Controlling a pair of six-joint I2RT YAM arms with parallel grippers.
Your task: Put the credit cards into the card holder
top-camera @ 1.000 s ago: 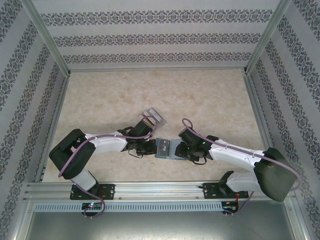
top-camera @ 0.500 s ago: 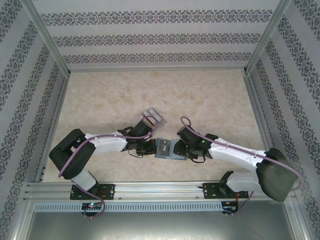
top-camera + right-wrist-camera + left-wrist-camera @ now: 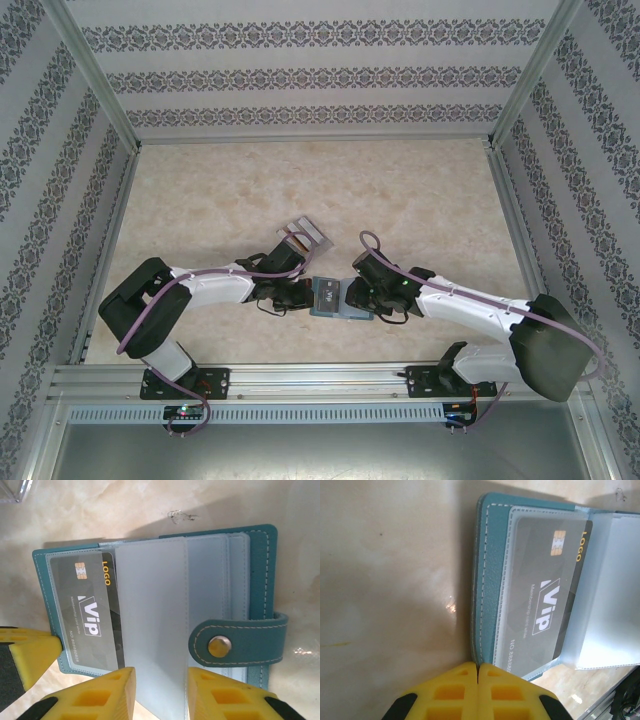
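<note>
light: bright, soft | glare: small shiny spot on table [image 3: 451, 605] | shadow: soft, dark beside wallet [image 3: 487, 580] | blur: yellow fingers [image 3: 451, 696] up close look fuzzy

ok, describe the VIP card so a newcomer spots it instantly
On the table, near the front edge at centre, lies an open teal wallet. Its leftmost clear sleeve holds the card: dark grey, gold chip, yellow LOGO, white VIP, unlike the blank frosted sleeves beside it.

The card holder [image 3: 487, 580] runs off the left wrist view's right edge.
</note>
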